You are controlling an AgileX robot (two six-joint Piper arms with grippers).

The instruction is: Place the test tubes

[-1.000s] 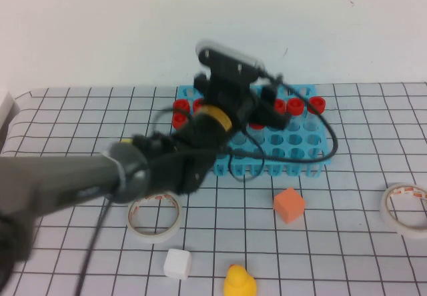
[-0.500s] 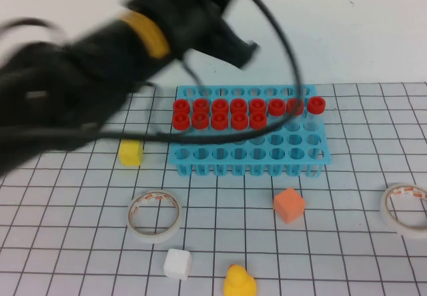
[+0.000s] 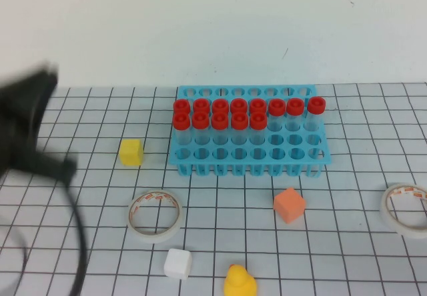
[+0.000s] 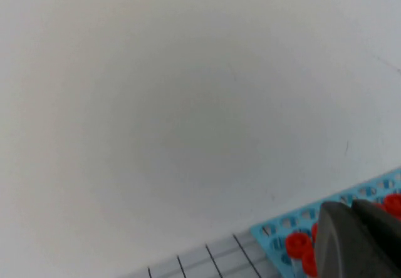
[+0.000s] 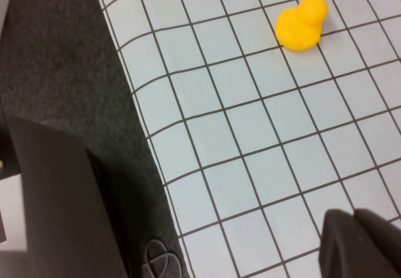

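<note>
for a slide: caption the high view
thirteen red-capped test tubes in blue rack; left gripper shut, raised at left; right gripper off-frame near duck

Tubes (image 3: 239, 113) in rack (image 3: 293, 155), cube (image 3: 289, 204) before it

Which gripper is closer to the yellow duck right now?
Right. The right gripper, shut, hangs over the mat's edge near the duck; the left gripper, shut, is off at the mat's left, pointing toward the rack.

Smooth blue plastic rack (image 3: 247, 169) holding clear test tubes (image 3: 220, 136) with smooth red plastic caps (image 3: 239, 105); in front of the rack, matt orange cube (image 3: 289, 204), papery tape roll (image 3: 155, 235), smooth yellow duck (image 3: 239, 283).
</note>
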